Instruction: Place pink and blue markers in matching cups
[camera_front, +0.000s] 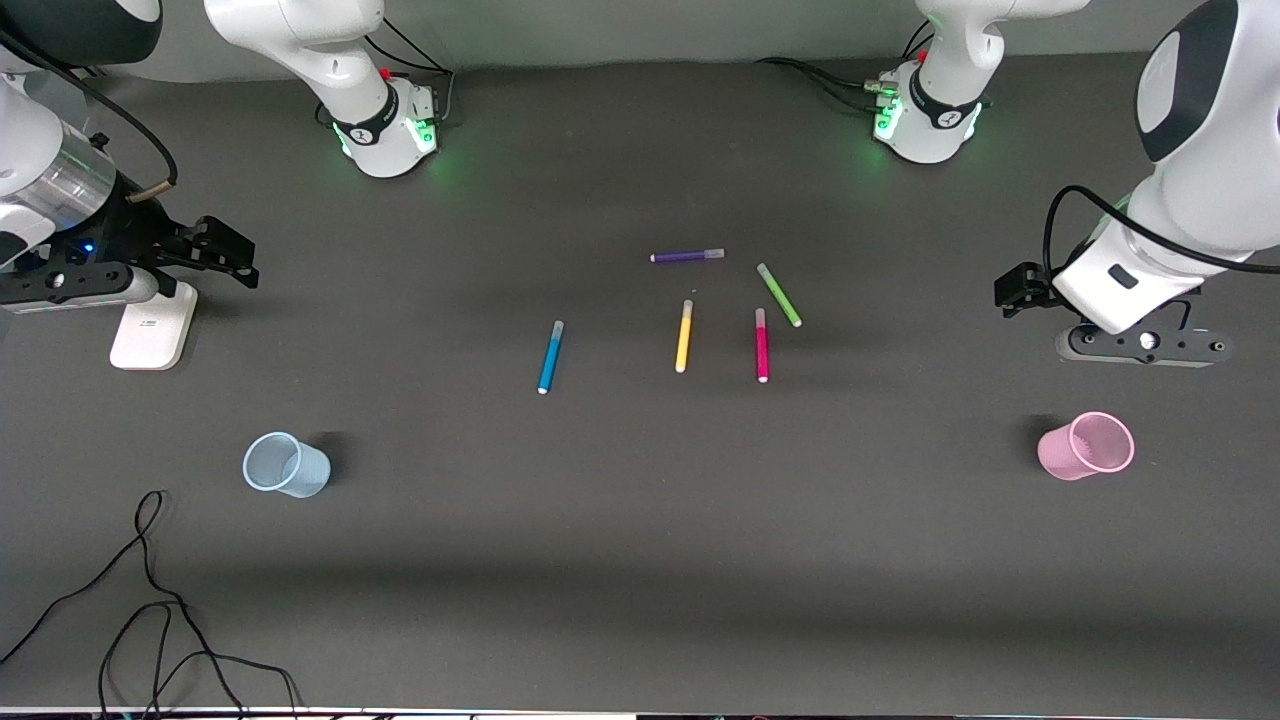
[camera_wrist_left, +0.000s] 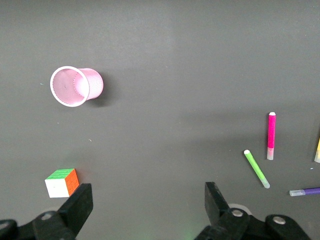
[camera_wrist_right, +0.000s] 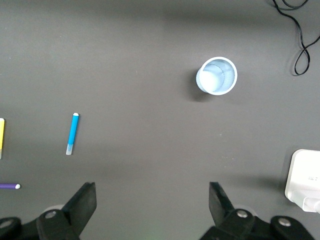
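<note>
Markers lying flat mid-worktop, nothing picked up yet. Blue marker (camera_front: 551, 357) resting toward the right arm's end of the cluster, a little apart from the others; pink marker (camera_front: 761, 344) lying just beside the green marker (camera_front: 778, 294), with the yellow marker (camera_front: 684, 336) between blue and pink and the purple marker (camera_front: 687, 256) farther from the front camera. Pale blue cup (camera_front: 286, 465) standing upright toward the right arm's end, pink cup (camera_front: 1086, 445) upright toward the left arm's end, both nearer the front camera than the markers and both empty.

Right hand (camera_wrist_right: 150, 202) hovering over the worktop at its own end, beside a white block (camera_front: 153, 326), fingers (camera_wrist_right: 82, 202) spread wide, holding nothing. Left hand (camera_wrist_left: 148, 202) hovering over its own end, above a colour cube (camera_wrist_left: 62, 182), fingers (camera_wrist_left: 214, 200) likewise spread and empty.

Judging the risks ahead: catching the green marker along with the pink, given how close their ends are sitting; rolling a slim round barrel away when closing off-centre; tipping a light cup by lowering a marker against the rim rather than inside, since each marker is looking longer than its cup is tall; mixing colours by reaching for yellow or purple instead.
</note>
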